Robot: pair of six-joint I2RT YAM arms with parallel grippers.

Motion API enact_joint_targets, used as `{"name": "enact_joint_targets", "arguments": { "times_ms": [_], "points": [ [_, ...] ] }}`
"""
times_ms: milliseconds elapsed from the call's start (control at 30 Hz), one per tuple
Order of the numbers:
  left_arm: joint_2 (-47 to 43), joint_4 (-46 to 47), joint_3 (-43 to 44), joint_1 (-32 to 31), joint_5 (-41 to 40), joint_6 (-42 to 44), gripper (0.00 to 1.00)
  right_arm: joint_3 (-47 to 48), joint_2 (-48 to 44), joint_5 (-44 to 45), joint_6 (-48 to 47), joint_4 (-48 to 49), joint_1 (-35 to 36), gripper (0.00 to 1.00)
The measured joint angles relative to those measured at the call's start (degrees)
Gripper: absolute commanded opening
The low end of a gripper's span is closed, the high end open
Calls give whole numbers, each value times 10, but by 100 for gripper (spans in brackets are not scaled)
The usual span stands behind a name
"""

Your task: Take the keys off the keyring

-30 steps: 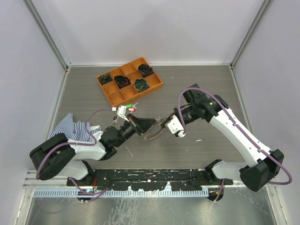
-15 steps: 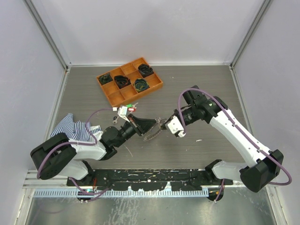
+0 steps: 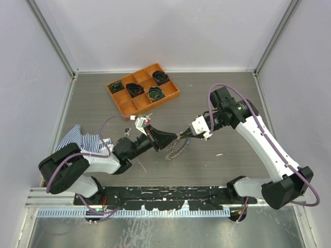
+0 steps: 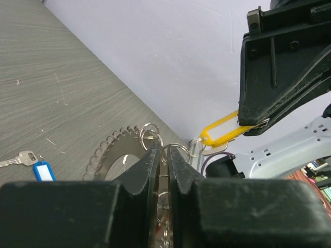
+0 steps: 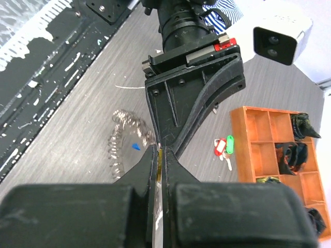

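The keyring [image 3: 176, 150], a wire ring fringed with small silvery rings, hangs well above the table between both arms. My left gripper [image 3: 172, 139] is starting to open on its wire; in the left wrist view the jaws [image 4: 164, 151] are around the small rings with the keyring [image 4: 111, 155] beyond. My right gripper [image 3: 182, 136] meets it from the right, shut on a key with a yellow tag [image 4: 222, 134]. The right wrist view shows a yellow sliver between the jaws [image 5: 161, 153]. A blue-tagged key [image 4: 37, 168] lies on the table. Red- and green-tagged keys [image 5: 223, 146] lie near the tray.
An orange compartment tray [image 3: 118, 106] holding black coiled bundles [image 3: 135, 89] stands at the back. A striped blue-and-white cloth [image 3: 81, 141] lies at the left beside the left arm. Grey walls close in the table at both sides.
The right wrist has swung up and to the right, still shut on the yellow-tagged key. The left gripper and the keyring have shifted a little to the right.
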Motion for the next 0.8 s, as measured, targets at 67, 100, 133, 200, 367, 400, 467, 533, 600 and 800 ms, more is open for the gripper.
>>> {"name": "enact_joint_targets", "arguments": {
  "times_ms": [67,100,133,200,367,400,467,533,600,800],
  "points": [
    [0,0,0,2,10,8,22,1,6,-5,0,-8,0,1],
    [0,2,0,4,17,9,25,2,8,-6,0,-12,0,1],
    [0,3,0,7,26,10,26,3,11,-9,0,-16,0,1],
    [-1,4,0,15,42,12,27,8,15,-12,-2,-24,-2,1],
    [-18,3,0,41,94,25,33,23,16,-26,-9,-43,-7,1],
    [-30,3,0,48,109,31,34,23,16,-28,-12,-46,-7,1],
    [-53,4,0,61,139,53,38,23,16,-31,-18,-54,-7,1],
    [-80,2,-1,71,176,86,42,26,16,-33,-28,-66,-9,1],
    [-110,-9,-1,78,218,133,45,31,17,-35,-42,-81,-10,1],
    [-166,-150,53,81,357,303,47,47,27,-44,-98,-128,-10,1]
  ]
}}
